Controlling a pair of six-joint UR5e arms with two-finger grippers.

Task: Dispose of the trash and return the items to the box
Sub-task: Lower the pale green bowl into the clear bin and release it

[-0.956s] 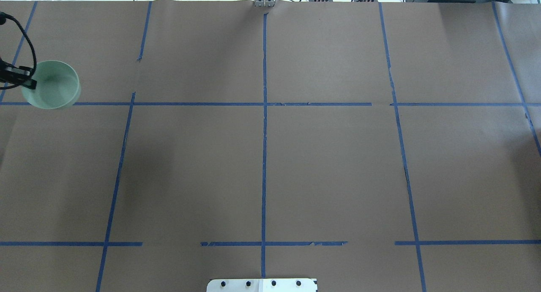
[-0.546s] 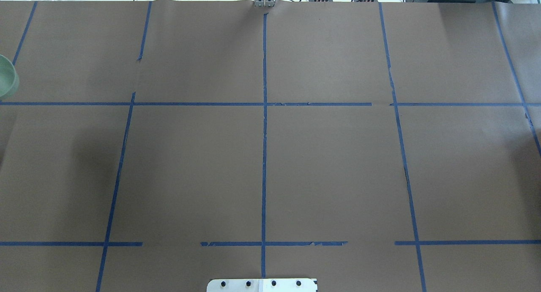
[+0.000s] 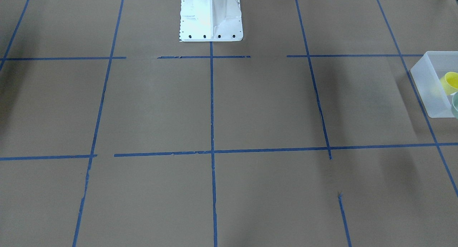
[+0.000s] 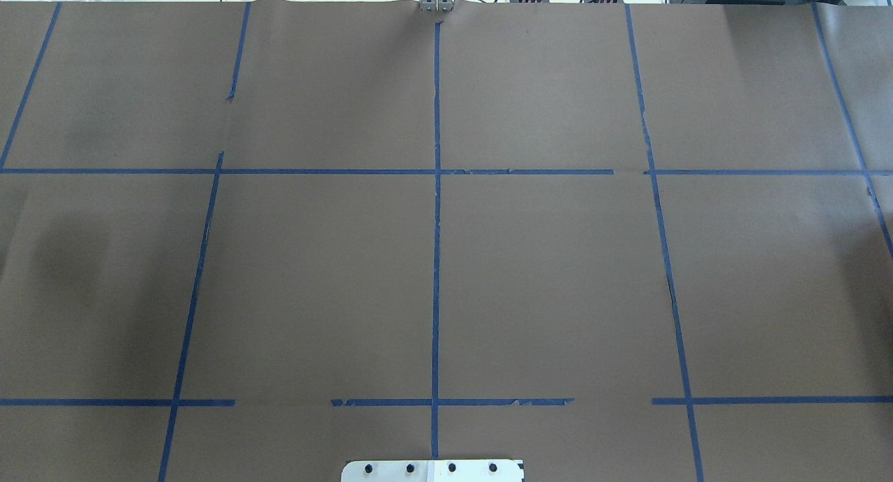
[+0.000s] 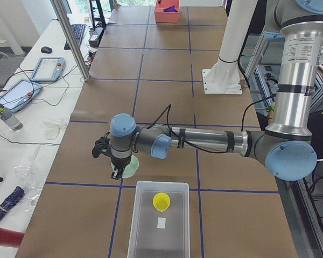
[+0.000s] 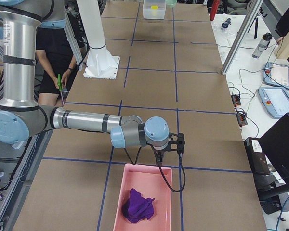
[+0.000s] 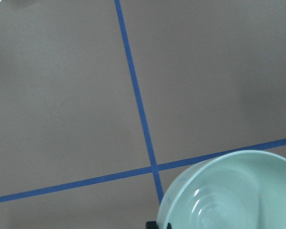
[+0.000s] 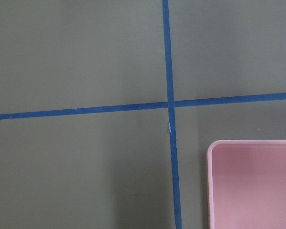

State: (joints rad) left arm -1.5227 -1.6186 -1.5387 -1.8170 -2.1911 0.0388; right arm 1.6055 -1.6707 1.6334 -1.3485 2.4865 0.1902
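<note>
Yellow cup (image 5: pixel 161 201) sits in the frosted box (image 5: pixel 151 236) at the near end.
Just beyond, the left claw (image 5: pixel 116 174) grips a green bowl (image 5: pixel 131 169); far off, the right claw (image 6: pixel 159 161) hangs by a pink tray (image 6: pixel 135 185), open or closed I cannot tell.

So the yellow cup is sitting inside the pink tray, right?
No, the yellow cup is sitting inside the frosted white box, not the pink tray. The exterior left view shows it.
</note>
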